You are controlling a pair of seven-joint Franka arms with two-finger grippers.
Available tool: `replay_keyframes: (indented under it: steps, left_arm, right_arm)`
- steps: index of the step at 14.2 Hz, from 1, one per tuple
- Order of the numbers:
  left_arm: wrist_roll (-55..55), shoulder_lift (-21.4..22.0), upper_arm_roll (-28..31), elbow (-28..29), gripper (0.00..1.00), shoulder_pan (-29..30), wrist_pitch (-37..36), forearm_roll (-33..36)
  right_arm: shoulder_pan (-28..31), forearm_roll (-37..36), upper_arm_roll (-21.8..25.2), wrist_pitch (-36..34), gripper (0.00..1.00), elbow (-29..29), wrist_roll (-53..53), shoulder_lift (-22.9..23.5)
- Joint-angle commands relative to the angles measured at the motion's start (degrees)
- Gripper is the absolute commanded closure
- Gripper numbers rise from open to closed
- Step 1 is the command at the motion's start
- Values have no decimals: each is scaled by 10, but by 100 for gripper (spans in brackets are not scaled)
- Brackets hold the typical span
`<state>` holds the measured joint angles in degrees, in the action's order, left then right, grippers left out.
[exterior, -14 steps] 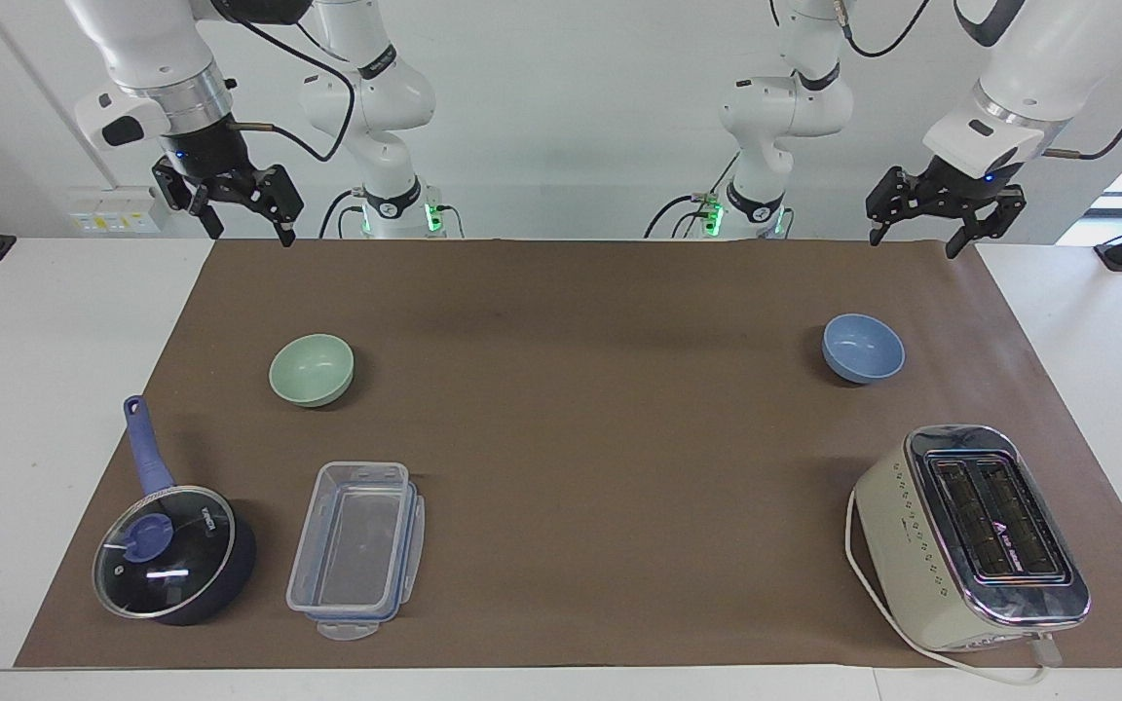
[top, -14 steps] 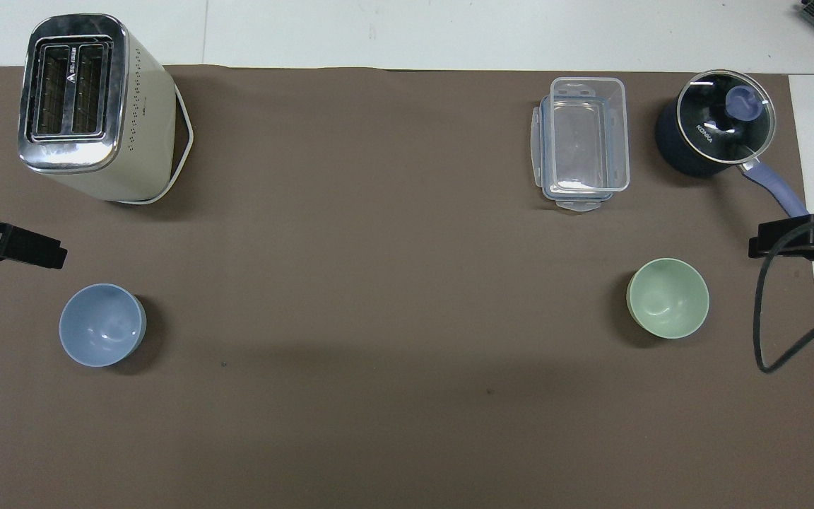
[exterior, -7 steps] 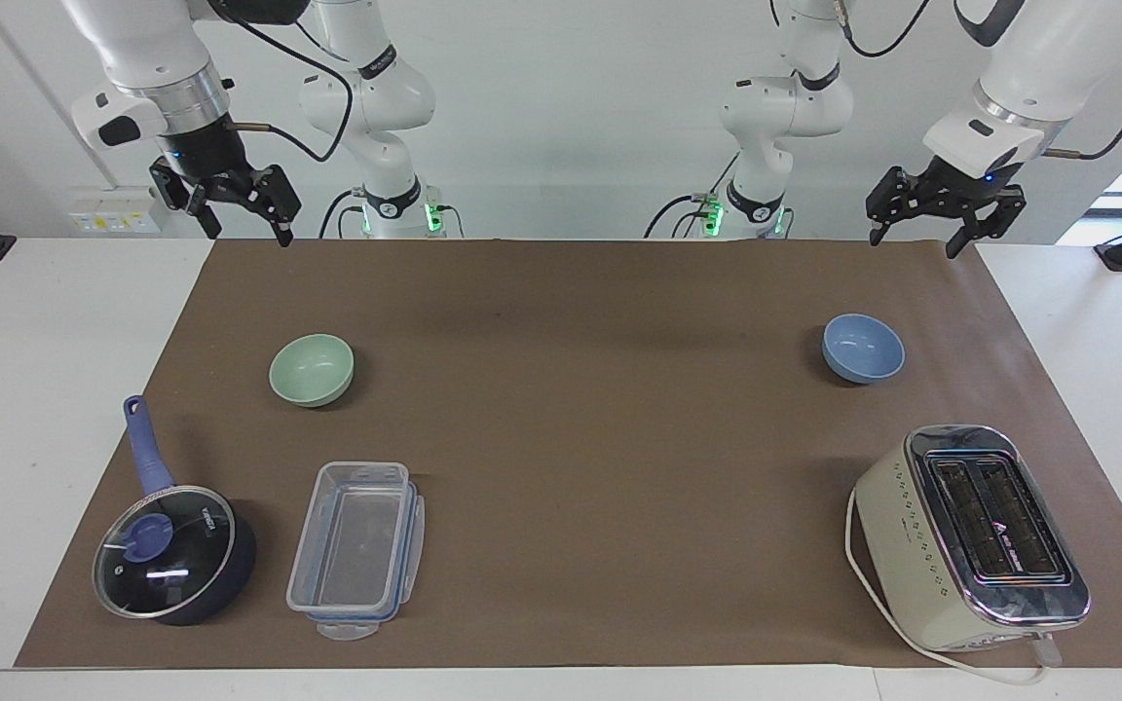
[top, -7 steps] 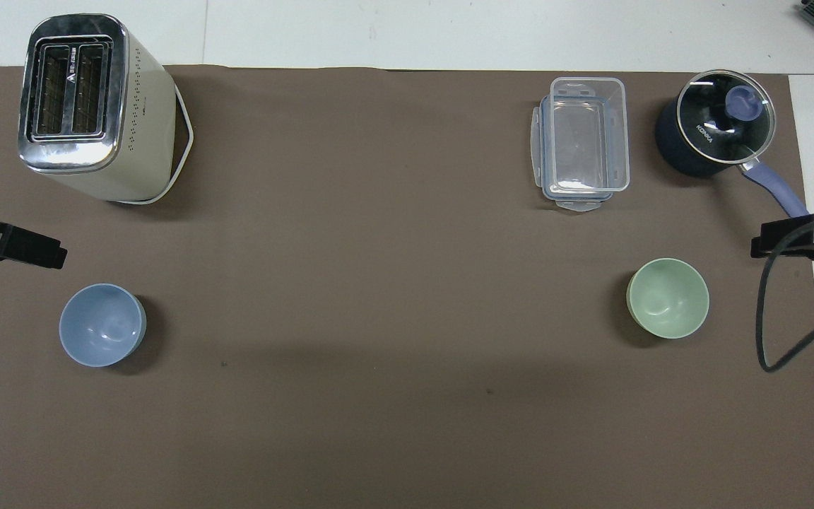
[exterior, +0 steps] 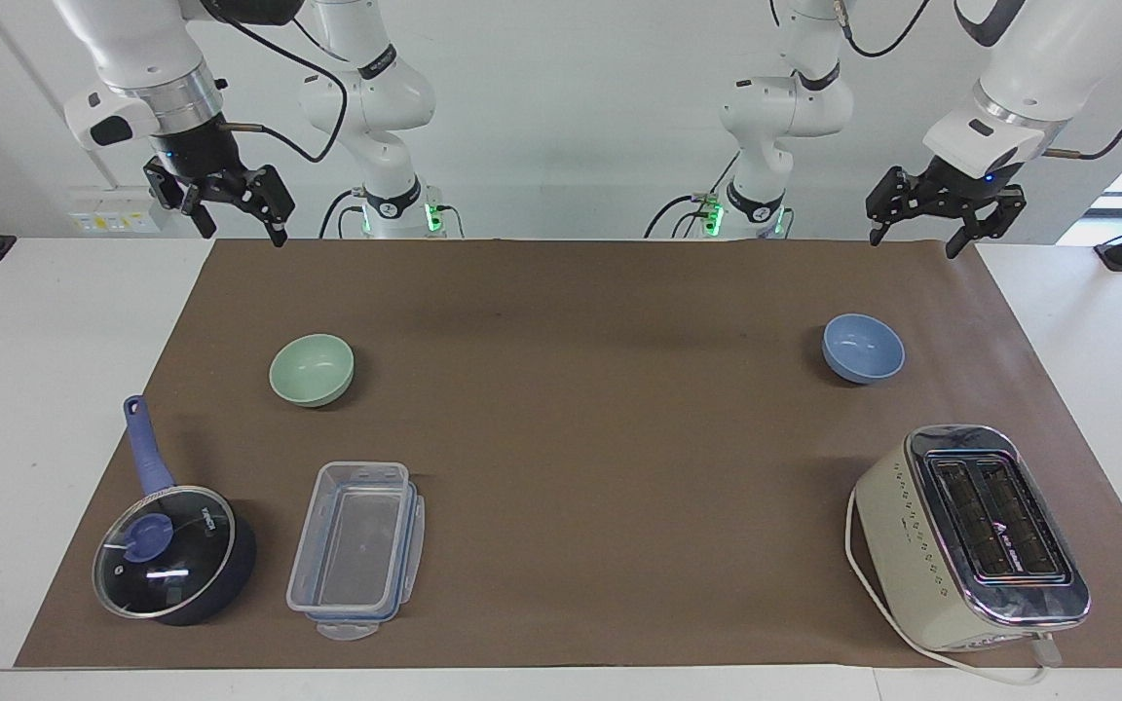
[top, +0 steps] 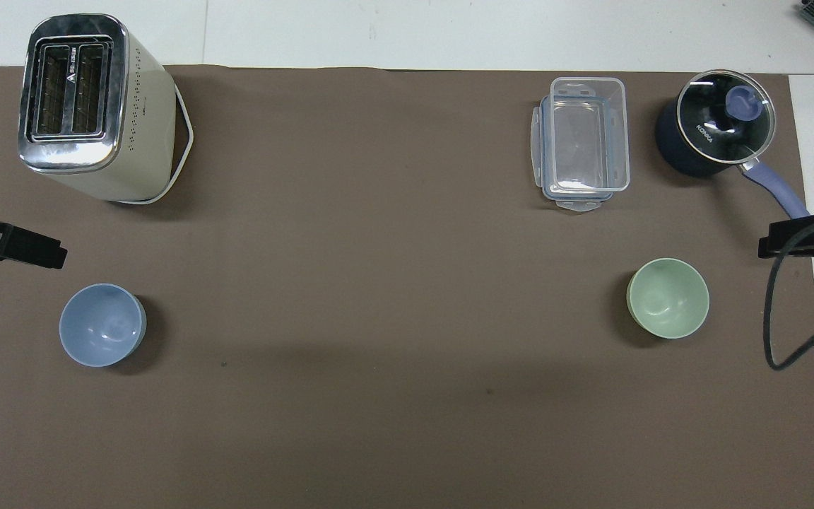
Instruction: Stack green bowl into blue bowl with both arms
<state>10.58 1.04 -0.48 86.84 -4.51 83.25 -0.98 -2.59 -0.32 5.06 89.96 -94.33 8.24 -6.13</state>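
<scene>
Left gripper: hung in the air over the robots' edge of the brown mat, at the left arm's end of the table; its 2 fingers stood wide apart and held nothing.
Right gripper: hung in the air over the robots' edge of the mat at the right arm's end; its 2 fingers were spread wide and held nothing.
Blue bowl: stood upright on the mat, well below the left gripper's fingertips and well apart from them, a little toward the table's middle from where those fingers hung; nothing lay in it.
Green bowl: stood upright on the mat, well below and well apart from the right gripper's fingers, a little toward the table's middle from them; nothing lay in it. The 2 bowls were well apart, 1 at each end of the mat.
Toaster: cream and chrome, 2 slots up, on the mat farther from the robots than the blue bowl, well clear of the left fingers.
Clear container: rectangular, with its lid on, farther from the robots than the green bowl.
Saucepan: dark blue with a glass lid on, beside the clear container at the right arm's end, its handle pointing toward the robots.
Overhead view: only the black tips showed, the left gripper at one edge, the right gripper at the other.
</scene>
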Motion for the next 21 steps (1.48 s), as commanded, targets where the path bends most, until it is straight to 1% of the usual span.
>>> replay_keyframes:
  steps: [1, 4, 6, 9, 13, 15, 18, 21]
  left_arm:
    - [-2, 17, 6, 22, 0, -8, 9, 1]
    - [6, 19, 7, 28, 0, -1, 9, 1]
    - [14, 29, 13, 49, 0, 2, 20, 0]
    - [37, 47, 14, 106, 0, 28, 71, -6]
    - [86, 47, 14, 174, 0, 71, 137, -11]
    - [103, 47, 14, 213, 0, 79, 175, -17]
    - [146, 47, 14, 262, 0, 109, 219, -17]
    - [153, 47, 14, 324, 0, 126, 295, -31]
  right_arm:
    - [11, 8, -1, -7, 0, -5, -17, -9]
    - [9, 9, -3, -3, 0, -5, -15, -8]
    - [11, 9, -3, -7, 0, -4, -17, -8]
    - [9, 9, -4, 0, 0, -2, -19, -6]
    - [10, 9, -3, -8, 0, -4, -20, -8]
    - [10, 9, -4, 0, 0, -3, -20, -7]
    - [9, 9, -4, -1, 0, -3, -20, -7]
    - [9, 9, -4, 0, 0, -3, -20, -6]
